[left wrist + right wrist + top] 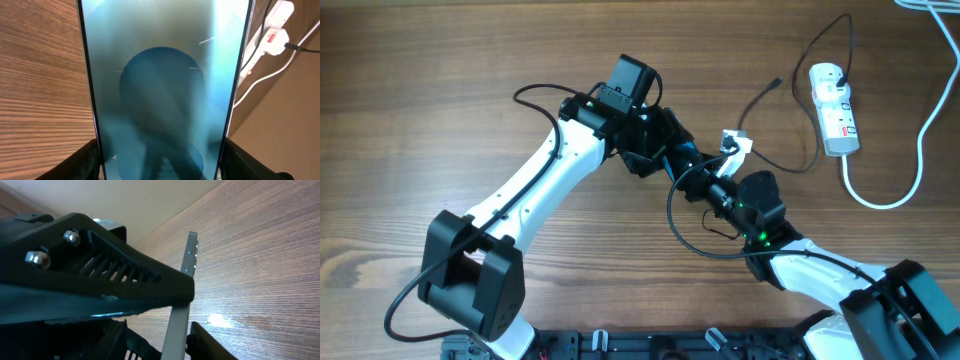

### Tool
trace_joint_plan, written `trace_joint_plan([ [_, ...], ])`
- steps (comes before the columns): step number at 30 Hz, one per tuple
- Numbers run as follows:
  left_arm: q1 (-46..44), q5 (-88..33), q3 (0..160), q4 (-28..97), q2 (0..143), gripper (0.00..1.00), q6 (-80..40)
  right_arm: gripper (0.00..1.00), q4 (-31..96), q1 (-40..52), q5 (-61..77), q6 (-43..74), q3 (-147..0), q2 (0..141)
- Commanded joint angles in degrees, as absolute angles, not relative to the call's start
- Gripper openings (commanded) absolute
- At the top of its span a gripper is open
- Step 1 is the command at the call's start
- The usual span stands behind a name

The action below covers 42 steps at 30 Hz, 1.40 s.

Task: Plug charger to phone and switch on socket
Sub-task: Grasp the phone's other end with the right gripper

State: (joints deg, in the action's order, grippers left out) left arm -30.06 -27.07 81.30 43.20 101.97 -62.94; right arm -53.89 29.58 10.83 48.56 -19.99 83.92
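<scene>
The phone (160,90) fills the left wrist view with its teal-blue screen and oval. My left gripper (160,147) is shut on its two long sides and holds it above the table. From overhead the phone (735,144) (688,155) shows edge-on between both arms, with my left gripper beside it. In the right wrist view the phone's silver edge (182,300) stands between the fingers of my right gripper (159,330), which is open. The edge lies against one finger, with a gap to the other. The charger's connector tip (777,84) lies free on the table. The socket (833,108) lies at the right.
The thin black cable runs from the plug in the strip and loops across the table behind the grippers. The thick white cord (910,185) curves off to the right edge. The socket also shows in the left wrist view (272,30). The left gripper's body (90,275) blocks much of the right wrist view.
</scene>
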Motion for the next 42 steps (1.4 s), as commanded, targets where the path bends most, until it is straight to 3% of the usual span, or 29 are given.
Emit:
trace_joint_plan([
  [1, -30.35, -28.25, 82.61, 43.35, 100.07, 0.56, -63.46, 0.36, -53.93, 29.85, 9.87, 47.99, -20.58, 84.55],
  [29, -32.42, -28.21, 82.61, 44.38, 100.07, 0.56, -60.23, 0.08, -53.47, 29.85, 16.51, 48.1, -20.58, 84.55],
  [39, -31.66, -28.23, 82.63, 44.56, 100.07, 0.7, -58.28, 0.04, -54.81, 29.82, 16.6, 53.15, -20.58, 84.53],
  [42, -29.82, -28.49, 82.63, 44.66, 99.66, 0.8, -54.87, 0.05, -54.68, 29.82, 16.62, 56.66, -20.58, 84.53],
])
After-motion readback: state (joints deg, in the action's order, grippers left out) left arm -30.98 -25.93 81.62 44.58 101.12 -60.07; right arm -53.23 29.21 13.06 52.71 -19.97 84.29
